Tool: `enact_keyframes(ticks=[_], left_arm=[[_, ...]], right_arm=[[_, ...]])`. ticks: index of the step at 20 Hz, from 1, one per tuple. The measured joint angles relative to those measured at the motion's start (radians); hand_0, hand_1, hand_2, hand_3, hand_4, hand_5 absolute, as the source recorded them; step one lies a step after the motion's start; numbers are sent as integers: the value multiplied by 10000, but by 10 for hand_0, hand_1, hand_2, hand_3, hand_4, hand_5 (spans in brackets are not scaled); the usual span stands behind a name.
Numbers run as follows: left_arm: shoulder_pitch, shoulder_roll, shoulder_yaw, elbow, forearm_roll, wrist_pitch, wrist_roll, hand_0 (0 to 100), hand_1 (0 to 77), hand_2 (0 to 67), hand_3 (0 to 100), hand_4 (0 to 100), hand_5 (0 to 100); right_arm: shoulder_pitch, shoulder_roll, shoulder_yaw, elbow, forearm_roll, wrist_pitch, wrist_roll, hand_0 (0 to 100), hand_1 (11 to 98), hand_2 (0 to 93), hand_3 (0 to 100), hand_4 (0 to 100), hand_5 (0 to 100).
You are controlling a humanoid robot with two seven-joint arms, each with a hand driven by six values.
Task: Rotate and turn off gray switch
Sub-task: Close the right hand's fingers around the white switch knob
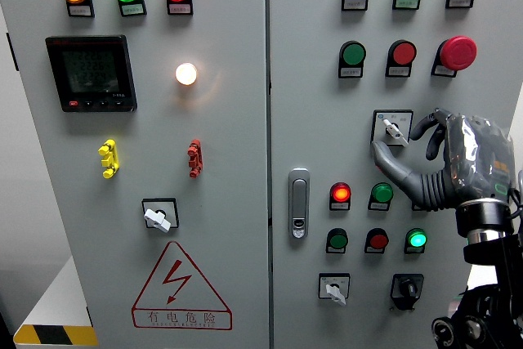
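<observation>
The gray rotary switch [393, 129] sits on a square plate in the right door's middle row, its small knob pointing down-right. My right hand [398, 140] reaches in from the lower right and hovers at this switch. Its thumb [386, 158] lies just below and left of the knob, and its index finger [425, 124] curves in from the right. The fingers are spread around the knob and do not pinch it. The left arm does not show.
Similar gray switches sit on the left door [158, 217] and at the lower right [333, 289], beside a black knob [406, 286]. A red mushroom button [457, 52] is above the hand, lit lamps [341, 194] below it, and a door handle [299, 202] to the left.
</observation>
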Motion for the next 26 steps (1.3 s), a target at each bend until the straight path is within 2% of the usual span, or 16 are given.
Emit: enact_keyframes(ticks=[22, 26], left_arm=[[0, 2, 8, 0, 4, 0, 0, 887, 0, 133, 187, 82, 109], [0, 2, 7, 0, 4, 0, 0, 887, 0, 134, 187, 82, 109]], right_arm=[[244, -11, -30, -254, -16, 74, -62, 0, 339, 688, 944, 969, 1000], [274, -12, -55, -295, -16, 83, -74, 43, 335, 692, 958, 969, 1000]])
